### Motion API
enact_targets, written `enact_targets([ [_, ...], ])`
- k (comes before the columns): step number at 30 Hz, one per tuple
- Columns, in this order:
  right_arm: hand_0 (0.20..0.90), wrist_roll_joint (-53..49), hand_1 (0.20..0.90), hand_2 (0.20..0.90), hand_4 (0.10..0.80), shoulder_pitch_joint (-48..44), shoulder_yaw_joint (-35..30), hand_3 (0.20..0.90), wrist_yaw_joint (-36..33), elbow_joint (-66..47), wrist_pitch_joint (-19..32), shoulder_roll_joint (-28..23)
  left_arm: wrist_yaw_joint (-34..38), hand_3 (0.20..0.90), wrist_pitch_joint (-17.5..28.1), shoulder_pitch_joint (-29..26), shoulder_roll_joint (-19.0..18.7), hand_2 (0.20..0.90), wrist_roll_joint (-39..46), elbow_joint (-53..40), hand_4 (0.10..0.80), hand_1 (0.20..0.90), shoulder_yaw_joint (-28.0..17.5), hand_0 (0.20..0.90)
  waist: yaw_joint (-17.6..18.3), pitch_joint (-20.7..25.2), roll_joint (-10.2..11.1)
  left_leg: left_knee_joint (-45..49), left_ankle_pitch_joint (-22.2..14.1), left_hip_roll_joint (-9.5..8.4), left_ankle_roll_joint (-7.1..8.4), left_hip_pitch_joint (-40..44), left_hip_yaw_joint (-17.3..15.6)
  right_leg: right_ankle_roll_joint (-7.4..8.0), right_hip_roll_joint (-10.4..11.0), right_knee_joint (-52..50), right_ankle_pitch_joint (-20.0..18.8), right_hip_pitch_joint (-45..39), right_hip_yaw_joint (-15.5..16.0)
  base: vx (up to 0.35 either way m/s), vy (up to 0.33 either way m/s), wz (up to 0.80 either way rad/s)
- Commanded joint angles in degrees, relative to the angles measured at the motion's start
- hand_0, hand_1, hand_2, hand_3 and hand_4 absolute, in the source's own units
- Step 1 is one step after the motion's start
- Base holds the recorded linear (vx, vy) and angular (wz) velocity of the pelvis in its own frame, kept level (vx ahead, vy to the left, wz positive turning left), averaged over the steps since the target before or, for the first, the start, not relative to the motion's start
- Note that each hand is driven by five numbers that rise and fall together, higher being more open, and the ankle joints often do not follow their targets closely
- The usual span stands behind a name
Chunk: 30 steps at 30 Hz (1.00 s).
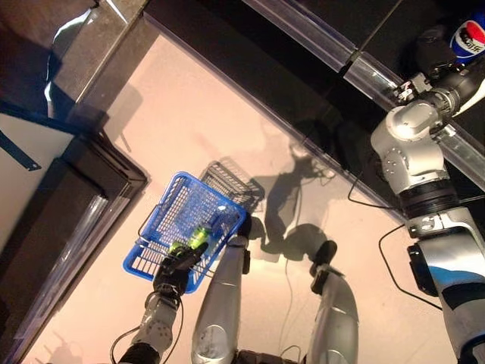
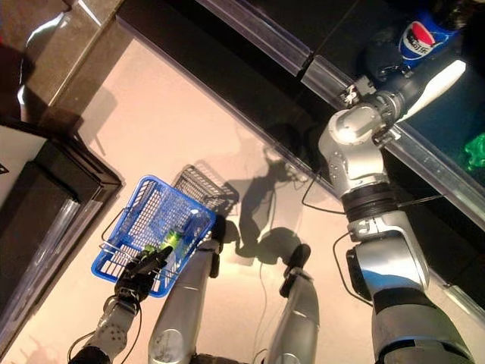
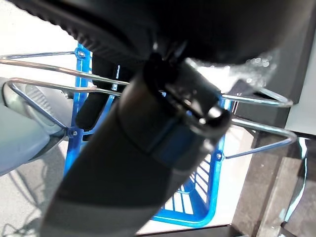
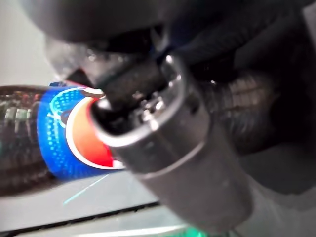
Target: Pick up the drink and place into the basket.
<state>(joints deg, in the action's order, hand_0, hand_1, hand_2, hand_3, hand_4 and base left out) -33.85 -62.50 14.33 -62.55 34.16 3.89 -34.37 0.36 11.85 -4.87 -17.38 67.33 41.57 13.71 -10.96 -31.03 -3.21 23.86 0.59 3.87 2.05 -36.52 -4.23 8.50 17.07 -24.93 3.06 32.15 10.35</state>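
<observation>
A dark cola bottle with a blue label [image 2: 419,36] stands on the dark shelf at the upper right; it also shows in the left eye view [image 1: 470,36] and close up in the right wrist view [image 4: 59,133]. My right hand [image 2: 383,57] is raised to the shelf right beside the bottle, open, with its thumb [image 4: 163,133] stretched across in front of the label. My left hand [image 1: 173,274] is shut on the wire handles [image 3: 256,128] of the blue basket [image 1: 163,208], which hangs low at the left. A green drink [image 1: 198,237] lies in the basket.
The dark shelf unit with a clear front rail [image 2: 258,34] runs across the top right. A green package [image 2: 476,150] lies on the shelf at the right. A dark cabinet [image 1: 68,205] stands at the left. Pale floor [image 1: 189,114] lies between them.
</observation>
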Motion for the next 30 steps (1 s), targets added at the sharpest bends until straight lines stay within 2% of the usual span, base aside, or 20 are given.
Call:
enact_targets([
  [1, 0.300, 1.5, 0.300, 0.300, 0.100, -8.6, 1.4, 0.200, 2.3, -2.6, 5.3, -8.2, -4.6, 0.200, 1.1, 4.4, -1.9, 0.300, 0.4, -6.8, 0.100, 0.300, 2.5, 0.300, -1.6, 1.2, -0.7, 2.3, -4.1, -2.09, -2.70, -0.8, 3.2, -2.08, -0.5, 1.3, -3.9, 1.8, 3.0, -0.084, 0.007, -0.11],
  [3, 0.300, 1.0, 0.300, 0.300, 0.100, -8.7, 1.5, 0.200, 3.2, -1.4, 5.7, -8.7, -5.1, 0.200, 0.9, 4.9, -2.0, 0.300, 0.4, -6.7, 0.100, 0.300, 2.3, 0.300, -1.8, 1.2, -0.9, 2.7, -5.8, -2.22, -2.52, 0.4, 3.6, -1.42, -0.6, 0.2, -2.3, 0.9, 2.5, 0.034, -0.004, -0.05],
  [4, 0.300, 0.8, 0.300, 0.300, 0.100, -8.8, 1.4, 0.200, 3.5, -1.2, 5.7, -9.1, -5.3, 0.200, 0.9, 4.9, -2.1, 0.300, 0.6, -6.7, 0.100, 0.300, 2.2, 0.300, -1.8, 1.2, -0.9, 2.8, -5.8, -2.24, -2.53, 0.4, 3.6, -1.46, -0.6, 0.0, -2.2, 1.0, 2.5, 0.000, 0.000, 0.00],
  [5, 0.300, 0.7, 0.300, 0.300, 0.100, -9.1, 1.3, 0.200, 3.5, -1.2, 5.8, -9.2, -5.3, 0.200, 0.9, 4.6, -2.1, 0.300, 0.6, -6.8, 0.100, 0.300, 2.1, 0.300, -1.7, 1.2, -0.8, 2.5, -4.3, -2.28, -2.85, -0.8, 3.3, -2.09, -0.4, 0.6, -3.6, 1.9, 3.2, -0.014, 0.000, 0.03],
  [6, 0.300, 0.3, 0.300, 0.300, 0.100, -8.8, 1.2, 0.200, 3.7, -1.2, 5.9, -9.3, -5.4, 0.200, 0.7, 4.9, -2.3, 0.300, 0.9, -6.9, 0.100, 0.300, 2.0, 0.300, -1.7, 1.2, -0.9, 2.9, -5.9, -2.37, -2.63, 0.4, 3.6, -1.50, -0.7, -0.3, -2.1, 1.1, 2.5, 0.000, 0.000, 0.00],
  [9, 0.300, 0.0, 0.300, 0.300, 0.100, -8.6, 1.0, 0.200, 4.4, -0.6, 6.4, -9.6, -5.6, 0.200, 0.5, 4.8, -2.5, 0.300, 0.7, -7.1, 0.100, 0.300, 1.8, 0.300, -1.8, 1.2, -0.9, 3.0, -6.0, -2.63, -2.73, 0.5, 3.6, -1.63, -0.8, -0.5, -1.8, 0.9, 2.6, -0.029, -0.008, -0.01],
  [10, 0.300, -0.1, 0.300, 0.300, 0.100, -8.8, 0.8, 0.200, 4.5, -0.7, 6.4, -9.8, -5.5, 0.200, 0.5, 4.5, -2.5, 0.300, 0.7, -7.3, 0.100, 0.300, 1.7, 0.300, -1.8, 1.2, -0.9, 2.7, -4.5, -2.68, -3.06, -0.6, 3.3, -2.28, -0.6, 0.1, -3.2, 1.8, 3.3, -0.034, -0.019, -0.02],
  [11, 0.300, -0.3, 0.300, 0.300, 0.100, -8.2, 0.7, 0.200, 4.7, -1.0, 6.5, -10.0, -5.6, 0.200, 0.5, 4.9, -2.6, 0.300, 0.7, -7.3, 0.100, 0.300, 1.6, 0.300, -1.9, 1.2, -1.0, 3.1, -6.1, -2.61, -2.79, 0.6, 3.6, -1.68, -0.6, -1.0, -1.6, 0.9, 2.8, -0.033, -0.019, 0.00],
  [14, 0.300, 0.6, 0.300, 0.300, 0.100, -7.2, 0.0, 0.200, 5.6, -3.0, 6.8, -10.1, -5.7, 0.200, 0.4, 5.2, -2.7, 0.300, 0.9, -7.7, 0.100, 0.300, 1.1, 0.300, -1.8, 1.2, -1.0, 3.1, -6.2, -2.61, -2.86, 1.2, 3.4, -1.86, -0.7, -1.8, -0.9, 0.3, 3.1, -0.042, -0.013, 0.00],
  [15, 0.300, 0.8, 0.300, 0.300, 0.100, -7.3, -0.2, 0.200, 5.8, -3.6, 6.9, -10.2, -5.8, 0.200, 0.5, 4.9, -2.7, 0.300, 1.1, -7.8, 0.100, 0.300, 0.9, 0.300, -1.7, 1.2, -0.9, 2.8, -4.6, -2.61, -3.19, 0.1, 3.1, -2.55, -0.6, -1.3, -2.2, 1.2, 3.8, -0.142, 0.011, -0.01],
  [16, 0.300, 1.6, 0.300, 0.300, 0.100, -6.7, -0.6, 0.200, 6.5, -5.5, 6.9, -10.1, -6.1, 0.200, 0.7, 4.9, -2.5, 0.300, 1.4, -7.7, 0.100, 0.300, 0.6, 0.300, -1.7, 1.2, -1.0, 2.9, -4.7, -2.65, -3.24, 0.4, 3.0, -2.72, -0.6, -2.0, -1.6, 0.9, 3.9, -0.051, 0.004, -0.01],
  [17, 0.300, 2.0, 0.300, 0.300, 0.100, -6.3, -0.6, 0.200, 7.0, -5.9, 6.9, -10.0, -6.2, 0.200, 0.8, 5.2, -2.5, 0.300, 1.6, -7.6, 0.100, 0.300, 0.6, 0.300, -1.7, 1.2, -1.1, 3.3, -6.2, -2.71, -2.93, 1.6, 3.4, -2.14, -0.8, -2.8, 0.0, 0.0, 3.3, -0.084, 0.010, -0.02],
  [18, 0.300, 3.6, 0.300, 0.300, 0.100, -5.4, -1.3, 0.200, 8.3, -10.1, 6.2, -9.7, -6.6, 0.200, 1.3, 4.8, -2.4, 0.300, 1.9, -8.2, 0.100, 0.300, -0.1, 0.300, -1.6, 1.2, -1.1, 3.0, -4.8, -2.81, -3.30, 1.2, 3.0, -3.09, -0.8, -3.4, -0.6, 0.5, 4.0, 0.000, 0.000, 0.00],
  [19, 0.300, 4.1, 0.300, 0.300, 0.100, -4.9, -1.4, 0.200, 8.8, -10.9, 6.1, -9.4, -6.7, 0.200, 1.4, 5.1, -2.3, 0.300, 1.8, -8.3, 0.100, 0.300, -0.1, 0.300, -1.6, 1.2, -1.2, 3.4, -6.4, -2.89, -2.97, 2.5, 3.3, -2.48, -0.9, -4.2, 1.0, -0.5, 3.3, -0.174, 0.015, -0.06],
  [20, 0.300, 6.4, 0.300, 0.300, 0.100, -3.1, -2.8, 0.200, 10.4, -17.2, 4.4, -8.9, -7.0, 0.200, 2.2, 4.7, -2.2, 0.300, 1.8, -9.3, 0.100, 0.300, -0.9, 0.300, -1.3, 1.2, -1.3, 3.2, -5.0, -2.93, -3.33, 2.5, 2.9, -3.59, -0.8, -5.1, 0.8, -0.5, 4.3, -0.077, -0.005, -0.06],
  [21, 0.300, 7.6, 0.300, 0.300, 0.100, -1.7, -3.4, 0.200, 11.2, -20.4, 3.8, -8.5, -7.1, 0.200, 2.3, 4.7, -2.3, 0.300, 2.1, -10.2, 0.100, 0.300, -1.3, 0.300, -1.2, 1.2, -1.4, 3.5, -5.2, -3.00, -3.34, 2.9, 2.9, -3.78, -0.7, -5.8, 1.4, -1.0, 4.5, -0.080, -0.012, -0.06],
  [22, 0.300, 8.1, 0.300, 0.300, 0.100, -0.9, -3.5, 0.200, 11.8, -21.2, 3.9, -8.3, -7.2, 0.200, 2.6, 4.9, -2.3, 0.300, 2.2, -10.4, 0.100, 0.300, -1.4, 0.300, -1.2, 1.2, -1.4, 4.1, -6.8, -3.11, -3.01, 4.1, 3.3, -3.19, -0.8, -6.8, 3.0, -1.9, 3.8, -0.045, -0.016, -0.05],
  [23, 0.300, 8.6, 0.300, 0.300, 0.100, 0.0, -4.1, 0.200, 12.2, -23.9, 3.3, -7.9, -7.2, 0.200, 2.8, 4.7, -2.2, 0.300, 2.0, -11.0, 0.100, 0.300, -1.8, 0.300, -1.0, 1.2, -1.4, 3.8, -5.3, -3.08, -3.30, 3.8, 2.9, -4.02, -0.7, -6.7, 2.0, -1.7, 4.6, -0.036, -0.027, -0.04],
  [24, 0.300, 10.7, 0.300, 0.300, 0.100, 4.2, -5.7, 0.200, 14.0, -31.0, 1.8, -6.2, -7.0, 0.200, 3.4, 5.0, -1.9, 0.300, 1.1, -12.6, 0.100, 0.300, -2.3, 0.300, -0.5, 1.2, -1.2, 4.3, -5.6, -3.30, -3.10, 5.6, 3.1, -4.54, -0.7, -7.8, 3.0, -3.5, 4.8, -0.106, -0.019, -0.05],
  [30, 0.300, 11.9, 0.300, 0.300, 0.100, 14.7, -7.5, 0.200, 24.1, -43.8, -0.4, -2.4, -8.0, 0.200, 3.9, 7.2, -0.6, 0.300, -1.3, -16.8, 0.100, 0.300, -5.1, 0.300, 0.7, 1.2, -1.0, 4.0, -5.8, -3.25, -1.96, 13.1, 3.1, -5.95, -0.3, -9.7, 5.8, -10.9, 5.7, 0.012, -0.008, 0.06],
])
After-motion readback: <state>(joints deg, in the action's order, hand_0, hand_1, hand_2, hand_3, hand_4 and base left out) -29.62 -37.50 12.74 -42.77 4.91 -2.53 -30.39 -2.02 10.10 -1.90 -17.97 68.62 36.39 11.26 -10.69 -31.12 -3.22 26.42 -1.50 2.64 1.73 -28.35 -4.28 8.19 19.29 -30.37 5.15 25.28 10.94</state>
